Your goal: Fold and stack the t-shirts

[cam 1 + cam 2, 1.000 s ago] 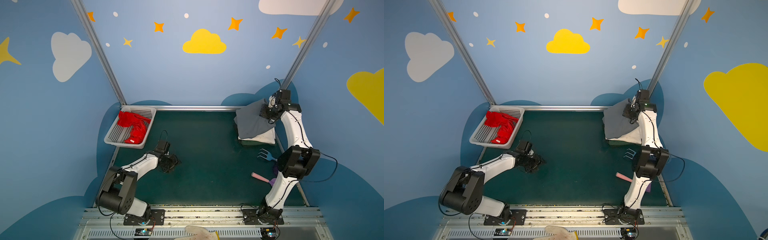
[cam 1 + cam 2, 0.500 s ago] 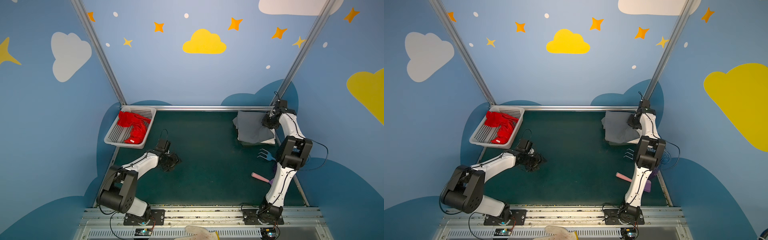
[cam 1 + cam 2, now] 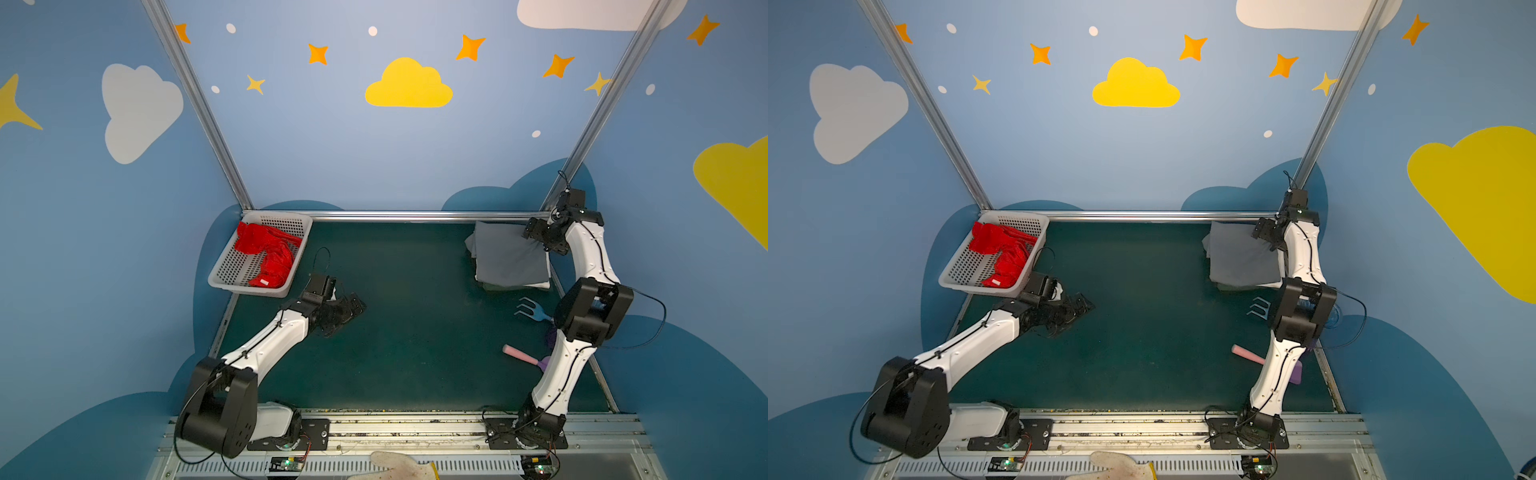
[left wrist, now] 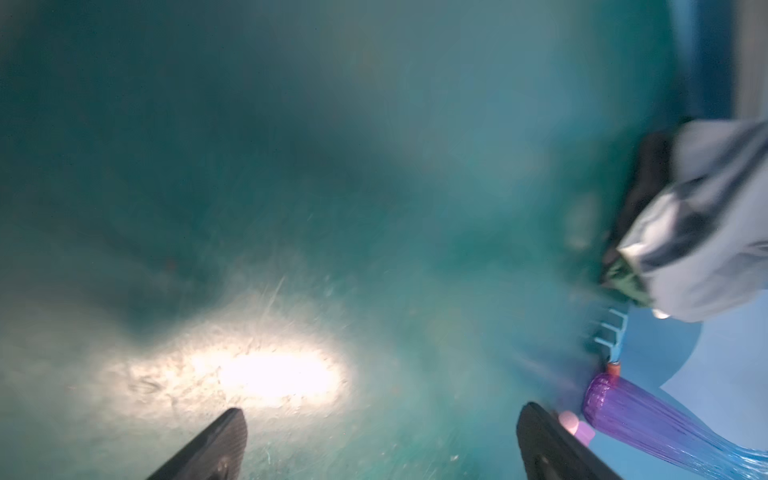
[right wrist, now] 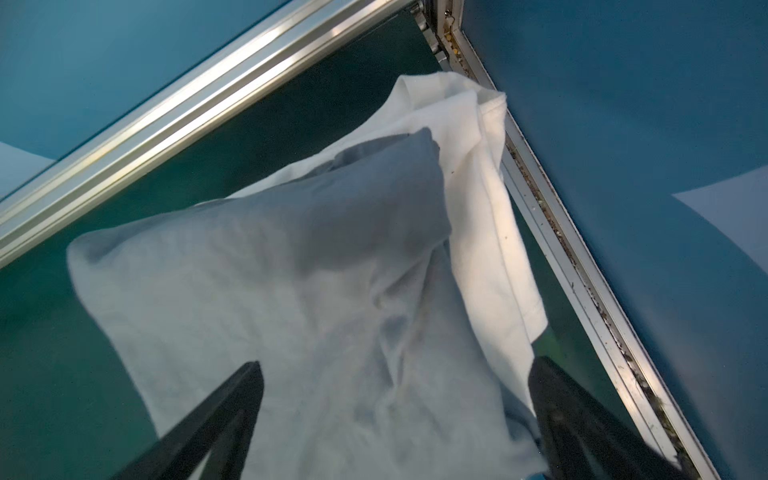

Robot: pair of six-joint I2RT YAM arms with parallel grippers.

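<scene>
A folded slate grey t-shirt [image 3: 509, 259] [image 3: 1241, 257] lies at the back right of the green mat, on top of a cream-white t-shirt whose edge [image 3: 540, 286] shows beneath it. In the right wrist view the grey t-shirt [image 5: 291, 291] covers the white one [image 5: 486, 208]. My right gripper [image 3: 544, 239] [image 3: 1266, 237] [image 5: 397, 363] hovers over the grey shirt's far right corner, open and holding nothing. A crumpled red t-shirt [image 3: 270, 253] [image 3: 1003, 253] lies in the basket. My left gripper [image 3: 351, 309] [image 3: 1079, 307] [image 4: 381, 408] stands open and empty above bare mat near the basket.
The white perforated basket [image 3: 232, 274] sits at the back left corner. A blue toy rake [image 3: 530, 311] [image 4: 611, 332] and a pink-handled tool [image 3: 519, 354] lie beside the right arm. A metal rail [image 3: 395, 215] bounds the mat's far edge.
The right gripper lowered the lifted grey t-shirt onto the white one, opened and let it go. The left gripper's jaws spread wider; that arm's elbow swung back and to the left.
</scene>
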